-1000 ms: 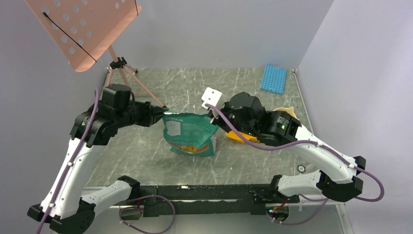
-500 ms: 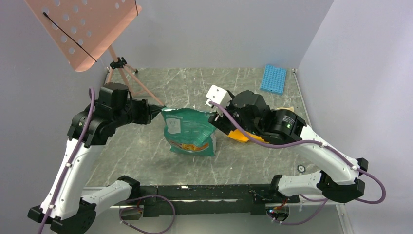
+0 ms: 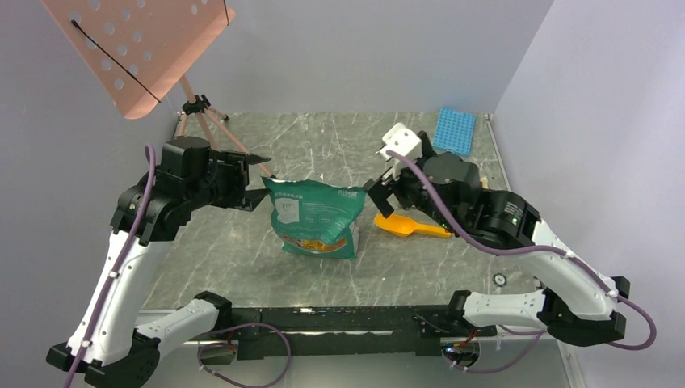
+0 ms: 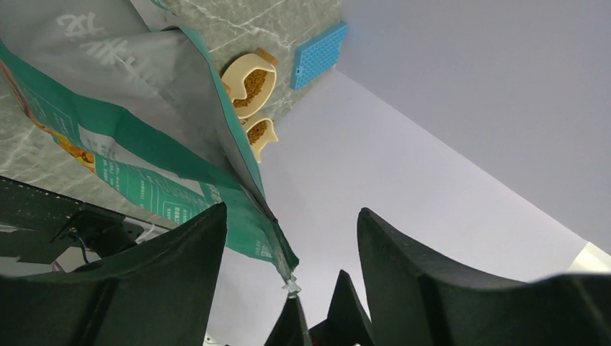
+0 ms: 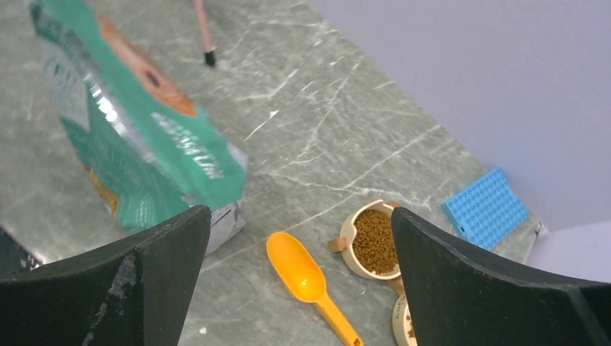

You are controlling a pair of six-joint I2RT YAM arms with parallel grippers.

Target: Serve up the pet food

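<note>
The pet food (image 5: 376, 241) fills a cream bowl (image 5: 349, 232) on the table; in the left wrist view the pet food (image 4: 251, 83) also shows beyond the bag. The green-silver bag (image 3: 315, 217) stands upright mid-table. My left gripper (image 3: 260, 179) is open at the bag's upper left corner, and that corner (image 4: 277, 249) lies loose between the jaws. My right gripper (image 3: 386, 188) is open to the right of the bag, above the orange scoop (image 5: 299, 270), holding nothing. The scoop (image 3: 401, 226) lies empty on the table.
A second cream bowl (image 5: 403, 317) with a little kibble adjoins the first. A blue rack (image 3: 453, 130) lies at the back right. A pink perforated stand (image 3: 137, 48) on a tripod (image 3: 212, 129) rises at the back left.
Both grippers have opened and released the bag's top corners. The right arm has drawn back to the right, uncovering the scoop. The bag still stands.
</note>
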